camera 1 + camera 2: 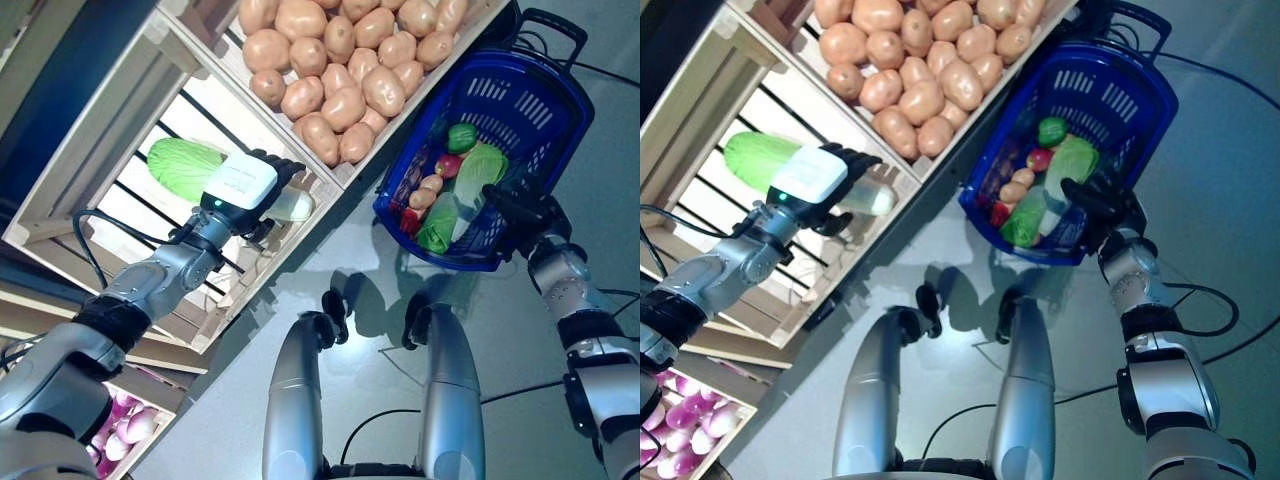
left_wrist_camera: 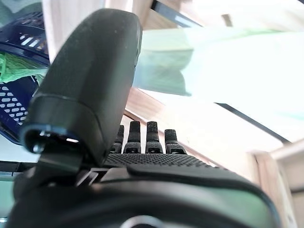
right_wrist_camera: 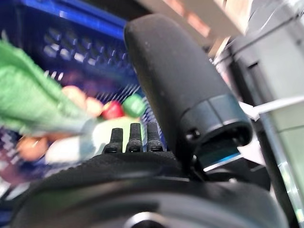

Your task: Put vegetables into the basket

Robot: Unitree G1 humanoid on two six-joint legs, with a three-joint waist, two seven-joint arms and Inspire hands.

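Note:
A long pale green cabbage [image 1: 182, 167] lies in a slatted wooden crate [image 1: 90, 140] on the stand. My left hand [image 1: 272, 170] reaches into the crate over the cabbage's middle, fingers on one side and thumb on the other; its white end [image 1: 297, 206] shows past the hand. In the left wrist view the fingers [image 2: 149, 137] look straight, with the cabbage [image 2: 228, 61] beyond them. The blue basket [image 1: 560, 95] stands on the floor and holds leafy green cabbages [image 1: 482, 165], a round green vegetable [image 1: 462, 137], a red one [image 1: 448, 165] and small potatoes [image 1: 428, 188]. My right hand [image 1: 520, 207] is open at the basket's near rim.
A crate of potatoes [image 1: 340, 70] sits on the stand right next to the basket. The crate's wooden front edge [image 1: 300, 250] lies between my left hand and the grey floor [image 1: 370, 260]. A lower shelf [image 1: 130, 425] shows at the bottom left.

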